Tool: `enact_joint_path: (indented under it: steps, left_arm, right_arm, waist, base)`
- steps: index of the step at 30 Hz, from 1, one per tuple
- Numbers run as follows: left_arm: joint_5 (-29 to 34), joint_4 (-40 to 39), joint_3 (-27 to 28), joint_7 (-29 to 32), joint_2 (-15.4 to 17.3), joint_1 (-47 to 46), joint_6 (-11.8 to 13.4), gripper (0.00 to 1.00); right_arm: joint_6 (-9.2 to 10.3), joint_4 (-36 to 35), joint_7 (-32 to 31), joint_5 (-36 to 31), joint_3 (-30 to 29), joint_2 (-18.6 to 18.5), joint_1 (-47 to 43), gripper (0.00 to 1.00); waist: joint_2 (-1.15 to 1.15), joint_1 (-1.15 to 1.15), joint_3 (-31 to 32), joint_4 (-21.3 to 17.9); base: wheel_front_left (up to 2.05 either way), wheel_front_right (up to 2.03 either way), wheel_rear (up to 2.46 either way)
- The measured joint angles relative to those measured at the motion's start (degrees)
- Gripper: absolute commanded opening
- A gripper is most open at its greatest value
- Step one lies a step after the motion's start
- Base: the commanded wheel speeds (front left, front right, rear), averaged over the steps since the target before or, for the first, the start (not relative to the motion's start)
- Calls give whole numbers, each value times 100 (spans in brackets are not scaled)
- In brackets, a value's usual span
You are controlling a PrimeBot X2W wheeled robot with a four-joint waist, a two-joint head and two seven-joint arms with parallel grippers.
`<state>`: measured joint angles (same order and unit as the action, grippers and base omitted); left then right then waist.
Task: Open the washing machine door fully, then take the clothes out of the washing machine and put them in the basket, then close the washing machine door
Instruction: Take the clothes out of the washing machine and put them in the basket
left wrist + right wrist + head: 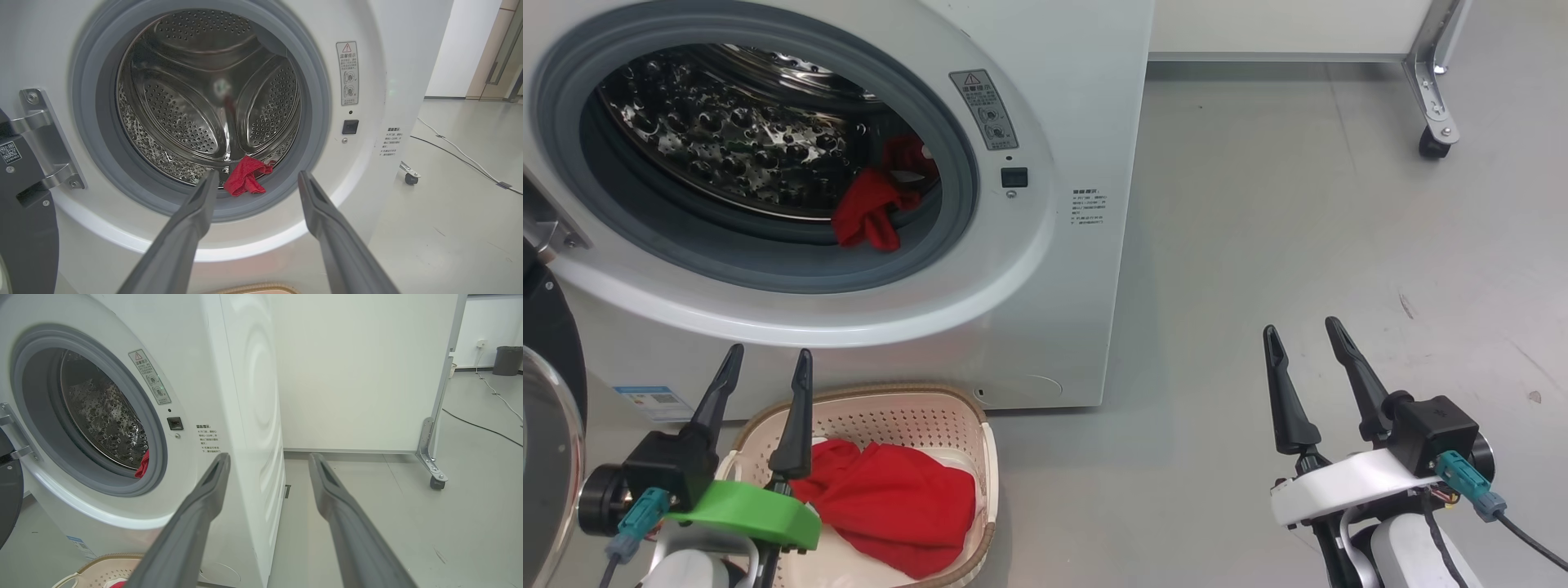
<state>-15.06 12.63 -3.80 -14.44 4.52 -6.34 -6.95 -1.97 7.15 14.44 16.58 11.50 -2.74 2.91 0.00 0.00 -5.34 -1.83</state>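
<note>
While the door [551,343] is standing wide at the head view's left edge, freeing the mouth of the washer [1062,106], one red garment [890,498] is lying in the single basket [907,398] and one red cloth [870,216] is draping over the drum [727,122] lip. The left jaws are hanging wide and empty above the basket, the right jaws likewise over the floor [1298,204]. Left wrist view is facing that cloth [247,179], likely lining up for it. Right wrist view is catching its edge [143,465]: two red pieces altogether.

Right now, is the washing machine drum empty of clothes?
No, a crumpled red cloth lies at the front lip of the perforated steel drum.
</note>
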Motion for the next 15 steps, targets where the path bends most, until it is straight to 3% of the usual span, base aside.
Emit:
enact_joint_path:
  steps: [15]
  left_arm:
    - [14, -42, -9, 0, -16, 136, -1, 100]
  right_arm:
    - [-16, -4, 0, 0, 2, 2, -5, 100]
  waist:
    - [0, 0, -45, -30]
  base:
    - [0, 0, 0]
